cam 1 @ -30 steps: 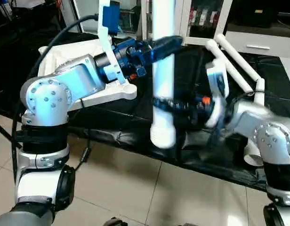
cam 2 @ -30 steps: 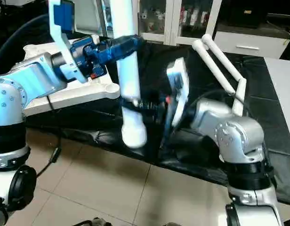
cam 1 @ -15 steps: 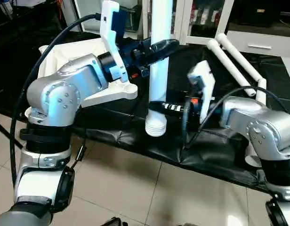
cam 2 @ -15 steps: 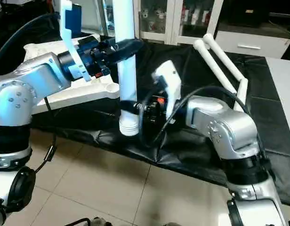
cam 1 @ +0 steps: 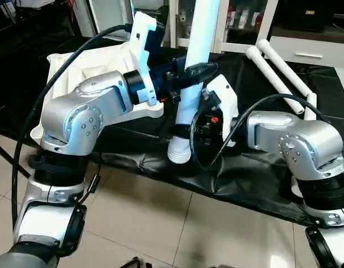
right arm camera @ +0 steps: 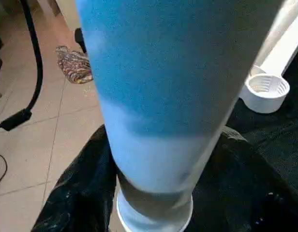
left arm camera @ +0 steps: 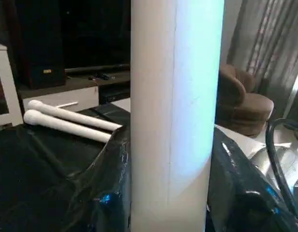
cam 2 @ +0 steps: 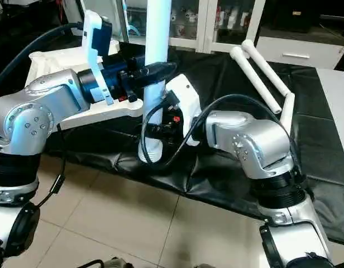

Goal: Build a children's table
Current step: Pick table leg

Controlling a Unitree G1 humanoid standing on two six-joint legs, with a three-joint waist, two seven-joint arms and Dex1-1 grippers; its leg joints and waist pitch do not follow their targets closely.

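Held leg: a white tube leg [cam 1: 191, 89] stands nearly upright above the near edge of the black-covered work table [cam 1: 250, 167], its ribbed plug end [cam 1: 179, 154] pointing down.
Left gripper: left gripper [cam 1: 195, 71] is clamped round the leg's upper part, half open.
Right gripper: right gripper [cam 1: 186, 133] closes on the same leg low down, just above the plug end, narrower.
Tabletop: the white tabletop [cam 1: 94, 67] lies underside up on the table behind the left arm, a round corner socket [cam 1: 154, 107] near the leg.
Spare legs: two more legs [cam 1: 275, 72] lie close together at the far right.
Risk: with two grips on one tube, uneven motion could twist it loose; a tilted leg could jam at the socket.
Views: the right wrist view shows floor under the plug end; the left wrist view shows the spare legs [left arm camera: 67, 121] beyond.
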